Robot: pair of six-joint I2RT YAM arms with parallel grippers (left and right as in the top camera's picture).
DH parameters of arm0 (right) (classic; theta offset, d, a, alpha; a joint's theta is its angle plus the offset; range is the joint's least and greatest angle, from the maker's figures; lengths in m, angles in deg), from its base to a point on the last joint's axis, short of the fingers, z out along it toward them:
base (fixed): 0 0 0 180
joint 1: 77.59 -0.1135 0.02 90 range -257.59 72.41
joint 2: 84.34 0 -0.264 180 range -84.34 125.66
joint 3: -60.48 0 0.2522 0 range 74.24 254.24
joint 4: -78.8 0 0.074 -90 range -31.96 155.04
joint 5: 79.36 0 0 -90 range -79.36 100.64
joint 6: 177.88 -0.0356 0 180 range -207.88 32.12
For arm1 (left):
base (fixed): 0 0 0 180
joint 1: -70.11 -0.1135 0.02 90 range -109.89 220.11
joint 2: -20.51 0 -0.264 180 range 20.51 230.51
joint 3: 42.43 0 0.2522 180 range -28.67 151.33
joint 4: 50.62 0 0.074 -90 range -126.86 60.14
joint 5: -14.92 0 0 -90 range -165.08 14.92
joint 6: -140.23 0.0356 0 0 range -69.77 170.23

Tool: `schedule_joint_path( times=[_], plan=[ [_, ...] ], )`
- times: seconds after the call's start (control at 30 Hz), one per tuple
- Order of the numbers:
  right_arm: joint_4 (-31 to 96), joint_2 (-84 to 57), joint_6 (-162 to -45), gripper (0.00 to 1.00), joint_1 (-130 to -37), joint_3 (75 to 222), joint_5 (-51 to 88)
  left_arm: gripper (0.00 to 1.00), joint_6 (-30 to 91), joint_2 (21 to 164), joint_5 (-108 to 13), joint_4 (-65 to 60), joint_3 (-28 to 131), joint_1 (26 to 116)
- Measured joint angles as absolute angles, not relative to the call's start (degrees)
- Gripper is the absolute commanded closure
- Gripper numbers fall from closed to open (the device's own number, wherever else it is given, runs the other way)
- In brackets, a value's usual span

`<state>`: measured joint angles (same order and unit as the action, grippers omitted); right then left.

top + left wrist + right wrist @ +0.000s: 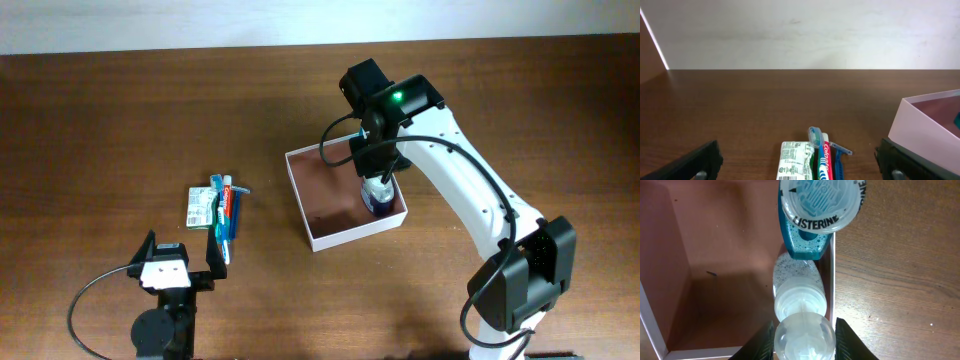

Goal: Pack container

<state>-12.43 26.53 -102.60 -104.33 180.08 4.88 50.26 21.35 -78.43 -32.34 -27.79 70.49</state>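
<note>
Right pincer [377, 175], seen from overhead, hangs low over the right side of the container [300, 195], which sits a little right of mid-table. A blue bottle [379, 198] shows beneath it, tight to the box's right wall. Left pincer [182, 252] sits at the near left, with toothpaste [229, 205], a green-and-white packet [203, 207] and some blue-handled bits just beyond it, none packed yet.

From the left wrist, that pincer's fingers [700, 162] are spread wide with nothing between them. The container's pale wall shows at the right.

From the right wrist, the fingers [759, 341] press on both sides of the cap of a clear speckled bottle [796, 275], so I take it as clamped on that bottle. It is upright by the right wall over the reddish floor, and the blue bottle, its cap reading Listerine, is hard against its far side. I cannot tell whether it is resting on the floor.

This looks like the setting-down. Done well, it goes down until the floor takes the weight, staying inside the thin wall. The fingers part only slightly, then rise straight so neither bottle gets nudged. That leaves the broad left of the box free.
</note>
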Motion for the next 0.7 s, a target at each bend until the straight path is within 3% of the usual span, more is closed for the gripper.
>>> schedule_joint_path(
  times=[0.7],
  plan=[
    [-11.1, 26.5, -101.3, 0.69, -104.3, 180.1, 3.4, 0.00, 50.3, 21.3, -78.4, -32.3, -27.8, 70.5]
  ],
)
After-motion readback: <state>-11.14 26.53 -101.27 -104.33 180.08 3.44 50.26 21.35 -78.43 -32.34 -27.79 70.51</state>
